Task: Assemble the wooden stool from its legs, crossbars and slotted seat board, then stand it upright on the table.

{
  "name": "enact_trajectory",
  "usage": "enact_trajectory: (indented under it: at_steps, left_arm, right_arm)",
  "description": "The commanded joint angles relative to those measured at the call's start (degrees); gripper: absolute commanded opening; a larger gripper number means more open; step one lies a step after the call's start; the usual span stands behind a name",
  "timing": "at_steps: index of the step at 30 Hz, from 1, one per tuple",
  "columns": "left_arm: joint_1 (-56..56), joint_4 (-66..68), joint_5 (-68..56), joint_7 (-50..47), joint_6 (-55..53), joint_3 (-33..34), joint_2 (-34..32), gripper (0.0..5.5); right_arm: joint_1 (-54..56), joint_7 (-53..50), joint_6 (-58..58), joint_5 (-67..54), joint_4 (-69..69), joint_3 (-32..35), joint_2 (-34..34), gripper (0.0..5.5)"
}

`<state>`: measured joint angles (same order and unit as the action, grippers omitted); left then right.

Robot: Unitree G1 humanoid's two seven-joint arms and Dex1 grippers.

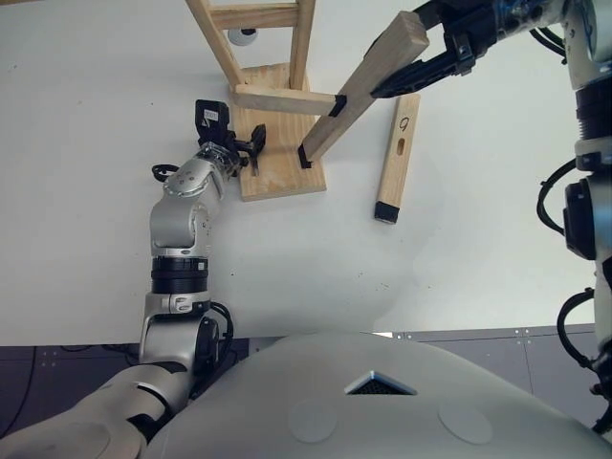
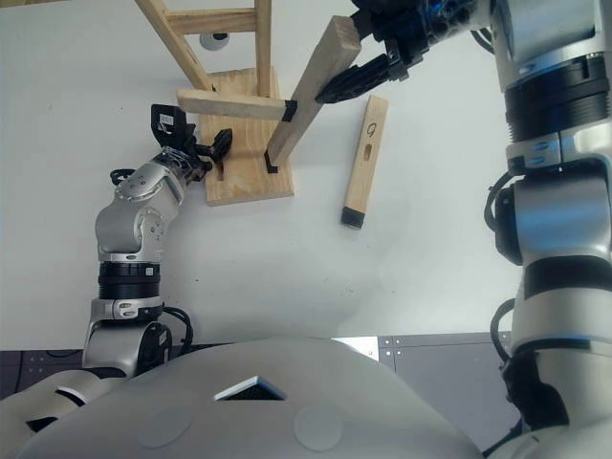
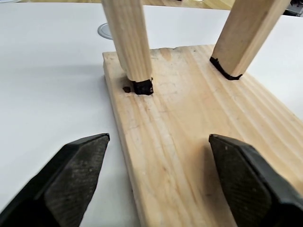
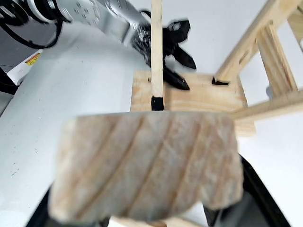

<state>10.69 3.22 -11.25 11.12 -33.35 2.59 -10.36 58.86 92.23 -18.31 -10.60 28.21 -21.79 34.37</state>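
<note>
Right jaws tight on tilted leg point(image 1: 368, 84) (foot on board point(image 1: 287, 182)), left jaws agape.

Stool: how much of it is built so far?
Done: two legs joined by a crossbar stand in the seat board, which lies flat. In hand: the right end effector holds a third leg, its foot at the board; the open left end effector straddles the board's edge. Left: the loose leg on the table, then turning it all upright.
</note>
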Motion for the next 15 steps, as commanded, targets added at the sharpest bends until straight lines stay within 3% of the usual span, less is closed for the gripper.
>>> enact_trajectory:
  at_steps: [1, 15]
  left_arm:
    - [-0.27, -0.56, 0.56, -0.59, -0.03, 0.12, 0.25, 3.88]
    - [-0.75, 1.15, 1.07, -1.66, 1.82, -0.22, 2.1, 3.88]
  right_arm:
    - [0.86, -1.08, -1.81, 3.28, -0.42, -1.39, -0.24, 2.05]
    - [6.51, 0.21, -3.71, 3.01, 1.76, -1.73, -0.9, 2.05]
